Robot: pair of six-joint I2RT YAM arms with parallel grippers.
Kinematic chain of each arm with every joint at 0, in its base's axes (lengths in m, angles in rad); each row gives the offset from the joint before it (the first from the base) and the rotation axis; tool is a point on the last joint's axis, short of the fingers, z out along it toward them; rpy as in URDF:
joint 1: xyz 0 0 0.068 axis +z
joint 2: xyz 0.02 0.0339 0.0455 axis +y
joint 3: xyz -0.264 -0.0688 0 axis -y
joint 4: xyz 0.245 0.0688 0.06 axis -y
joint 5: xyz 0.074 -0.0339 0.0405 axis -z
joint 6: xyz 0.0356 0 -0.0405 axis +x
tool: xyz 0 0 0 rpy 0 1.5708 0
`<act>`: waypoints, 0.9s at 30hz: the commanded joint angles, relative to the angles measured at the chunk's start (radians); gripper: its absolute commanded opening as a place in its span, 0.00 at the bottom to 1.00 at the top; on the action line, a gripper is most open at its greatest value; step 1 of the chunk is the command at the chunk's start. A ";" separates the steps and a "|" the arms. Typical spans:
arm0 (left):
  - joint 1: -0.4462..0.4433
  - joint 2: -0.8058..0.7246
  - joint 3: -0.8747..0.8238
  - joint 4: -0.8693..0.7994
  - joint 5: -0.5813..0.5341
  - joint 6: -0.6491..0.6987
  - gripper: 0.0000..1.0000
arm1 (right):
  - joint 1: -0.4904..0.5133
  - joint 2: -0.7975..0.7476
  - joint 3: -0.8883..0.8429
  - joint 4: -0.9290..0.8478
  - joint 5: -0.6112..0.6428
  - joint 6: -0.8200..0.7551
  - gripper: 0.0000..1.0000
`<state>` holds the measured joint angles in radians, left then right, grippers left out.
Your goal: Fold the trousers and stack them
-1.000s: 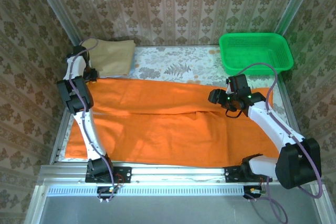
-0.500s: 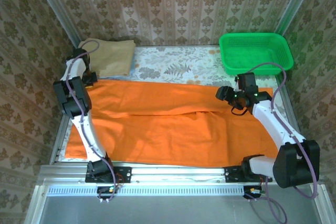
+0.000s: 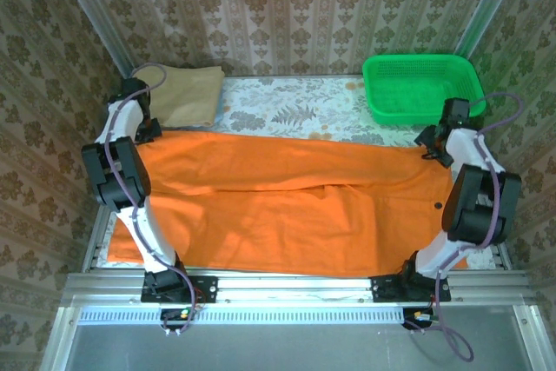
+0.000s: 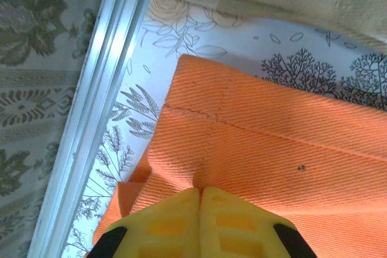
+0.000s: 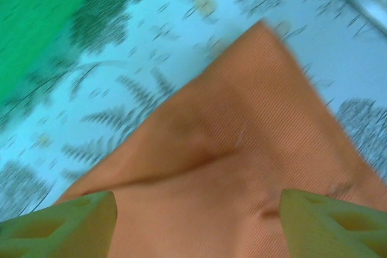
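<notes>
Right claw (image 5: 196, 229) swung out to the far-right corner, spread wide above it | left claw (image 4: 200, 196) clamped on trousers (image 3: 287, 206) far-left corner | spread across surface (image 3: 287, 110), corners paired for folding

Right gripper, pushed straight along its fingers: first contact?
The trousers, near their corner: the open right gripper points at orange fabric between its fingers. Depth is unclear in the blurred wrist view.
</notes>
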<state>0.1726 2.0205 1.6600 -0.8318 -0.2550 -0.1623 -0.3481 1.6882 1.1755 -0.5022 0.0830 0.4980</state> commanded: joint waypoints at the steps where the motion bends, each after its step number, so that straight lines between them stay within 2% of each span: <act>1: 0.003 -0.054 -0.014 0.006 0.027 -0.034 0.00 | -0.017 0.061 0.104 -0.073 0.048 -0.045 0.74; 7: 0.000 -0.121 -0.060 0.009 0.053 -0.047 0.00 | -0.054 0.127 0.183 -0.123 0.102 -0.071 0.75; 11: 0.001 -0.174 -0.100 0.010 0.052 -0.054 0.00 | -0.130 0.185 0.208 -0.114 0.010 -0.039 0.74; 19: -0.030 -0.214 -0.132 0.010 0.063 -0.057 0.00 | -0.163 0.293 0.243 -0.076 -0.138 -0.061 0.73; 27: -0.054 -0.213 -0.123 0.019 0.068 -0.065 0.00 | -0.161 0.321 0.256 -0.012 -0.167 -0.042 0.75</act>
<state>0.1200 1.8282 1.5368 -0.8143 -0.1944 -0.2100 -0.5175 1.9972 1.3975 -0.5423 -0.0437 0.4480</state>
